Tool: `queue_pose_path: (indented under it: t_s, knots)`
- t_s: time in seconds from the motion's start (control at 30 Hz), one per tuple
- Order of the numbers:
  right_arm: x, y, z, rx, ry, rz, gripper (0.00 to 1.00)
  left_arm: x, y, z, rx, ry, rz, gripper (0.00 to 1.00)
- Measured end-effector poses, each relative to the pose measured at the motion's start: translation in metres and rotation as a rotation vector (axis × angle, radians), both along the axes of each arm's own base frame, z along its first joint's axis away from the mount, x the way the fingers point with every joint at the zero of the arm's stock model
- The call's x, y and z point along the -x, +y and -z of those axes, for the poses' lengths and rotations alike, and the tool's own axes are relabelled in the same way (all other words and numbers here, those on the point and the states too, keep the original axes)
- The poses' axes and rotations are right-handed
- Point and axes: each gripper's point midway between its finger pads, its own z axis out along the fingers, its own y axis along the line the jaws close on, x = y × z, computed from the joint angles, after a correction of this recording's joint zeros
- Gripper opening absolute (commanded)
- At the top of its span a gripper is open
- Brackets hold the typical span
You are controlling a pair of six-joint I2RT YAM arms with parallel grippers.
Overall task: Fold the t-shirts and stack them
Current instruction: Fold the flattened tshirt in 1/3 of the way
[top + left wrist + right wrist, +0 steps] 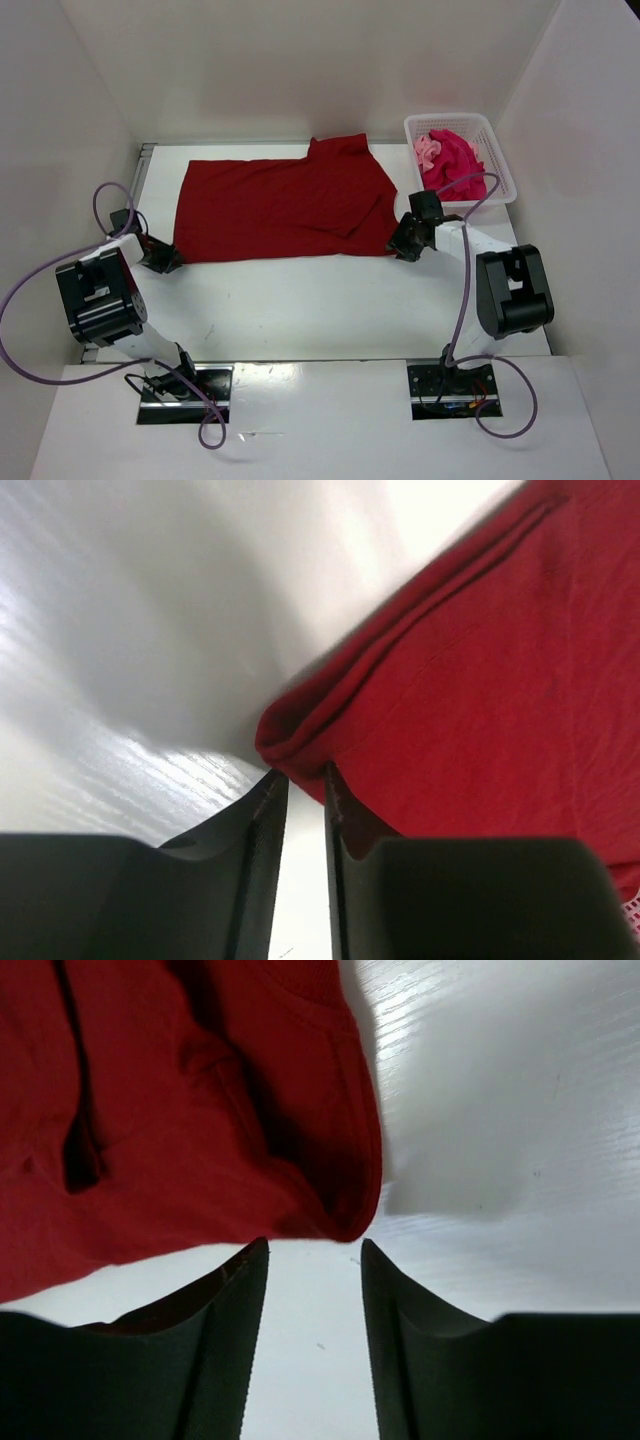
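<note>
Red shirt (285,205), seemingly soft, limp, light; best taken at near corners. Left gripper (304,775) narrowly parted, right gripper (315,1244) wide; both empty.

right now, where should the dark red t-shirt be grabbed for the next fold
Probably its two near corners, left corner with the left pincer, right corner with the right pincer, coming in low from the near edge. The dark red t-shirt lies flat, and its layered corners bulge slightly off the table just ahead of the open jaws.
</note>
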Motion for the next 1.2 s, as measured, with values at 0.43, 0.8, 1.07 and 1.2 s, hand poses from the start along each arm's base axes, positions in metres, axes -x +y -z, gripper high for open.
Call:
queue_pose_path:
  t_s: [0.43,0.8,1.07,1.2]
  knots:
    - [-0.017,-0.001,0.023,0.013,0.013,0.043,0.03,-0.021,0.003,0.002,0.024,-0.06,-0.027,0.0]
    - [0.031,-0.012,0.012,0.012,0.037,0.091,0.01,0.015,0.007,0.002,0.034,0.006,-0.055,0.0]
    - [0.096,-0.008,-0.049,-0.129,-0.039,0.14,0.15,0.077,-0.013,-0.02,0.094,0.115,-0.088,0.0]
    - [0.111,-0.007,-0.06,-0.155,-0.032,0.158,0.58,0.09,-0.022,-0.023,0.126,0.165,-0.091,0.26]
